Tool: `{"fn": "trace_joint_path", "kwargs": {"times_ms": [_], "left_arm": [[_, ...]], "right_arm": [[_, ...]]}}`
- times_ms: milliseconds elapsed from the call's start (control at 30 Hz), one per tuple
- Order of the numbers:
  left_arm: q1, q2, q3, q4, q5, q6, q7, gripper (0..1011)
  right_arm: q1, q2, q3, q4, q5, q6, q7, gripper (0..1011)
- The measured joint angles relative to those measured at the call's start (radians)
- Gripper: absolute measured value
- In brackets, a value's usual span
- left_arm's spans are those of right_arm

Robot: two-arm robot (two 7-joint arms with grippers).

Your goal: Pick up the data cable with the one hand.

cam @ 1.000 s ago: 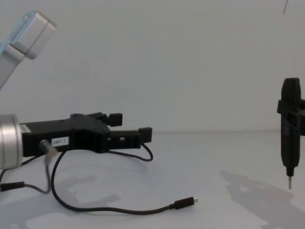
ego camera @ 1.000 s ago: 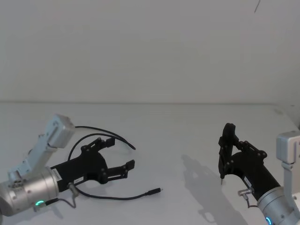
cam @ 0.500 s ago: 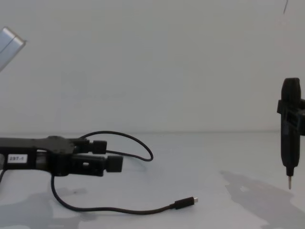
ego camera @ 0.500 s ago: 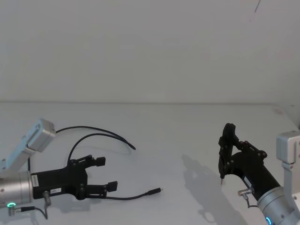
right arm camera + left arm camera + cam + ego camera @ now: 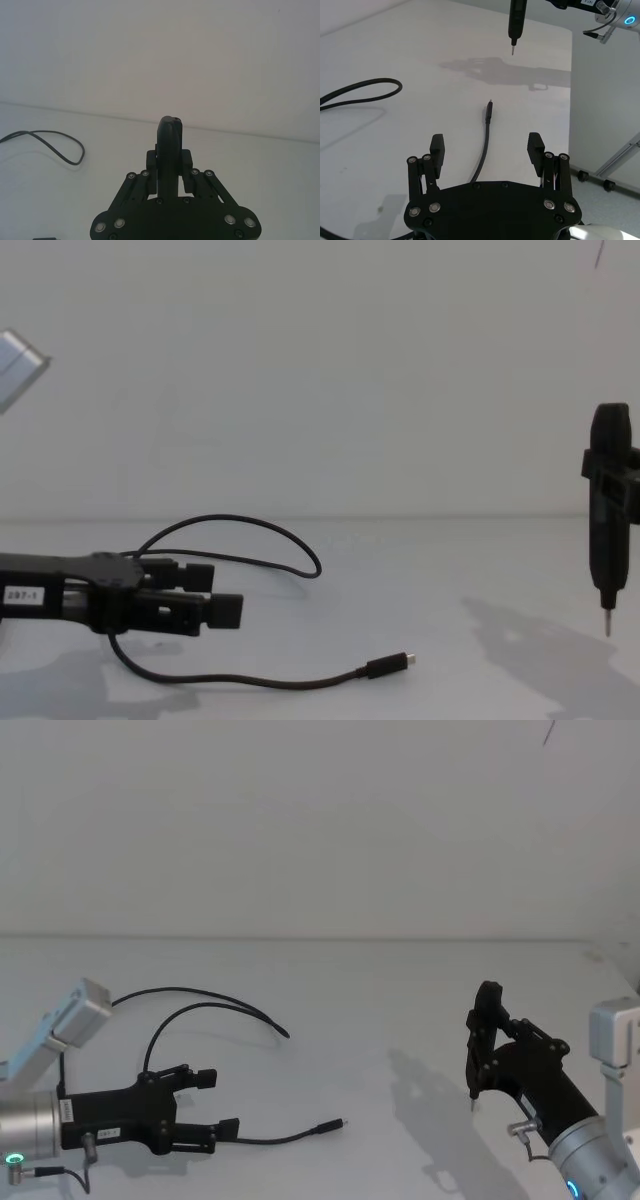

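Left hand [image 5: 218, 1102] hovers spread astride the data cable [image 5: 486, 131]; right hand [image 5: 488, 1045] pinches a pen tool [image 5: 609, 500].

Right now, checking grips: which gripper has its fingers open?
The left gripper, fingers apart above the data cable; the right gripper is shut on the pen-shaped tool.

The cable [image 5: 486, 137] has a smooth black sheath with a slight sheen, and its plug tip is bright metal. The left gripper [image 5: 218, 1102] is matt black, plastic in look, with shiny metal screw heads [image 5: 435, 206], a white paper-like label [image 5: 22, 595] and a satin silver metal wrist [image 5: 30, 1120]. The right gripper [image 5: 169, 160] has the same matt black finish. The tool [image 5: 608, 530] is smooth and black, with a bare metal tip. The table [image 5: 380, 1000] is white, smooth and low in sheen. The wall [image 5: 320, 820] is matt white.
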Motion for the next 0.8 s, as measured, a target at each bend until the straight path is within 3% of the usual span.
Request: {"fn": "trace_joint_path", "kwargs": {"times_ms": [467,800], "left_arm": [[-0.045,-0.050,0.060,0.067,0.036,-0.043,-0.014,1001],[-0.073,-0.061,0.093,0.101,0.078,-0.085,-0.015,1001]], "right_arm": [[0.000,0.000,0.000,0.000,0.000,0.000,0.000,279],[0.000,0.000,0.000,0.000,0.000,0.000,0.000,279]]}}
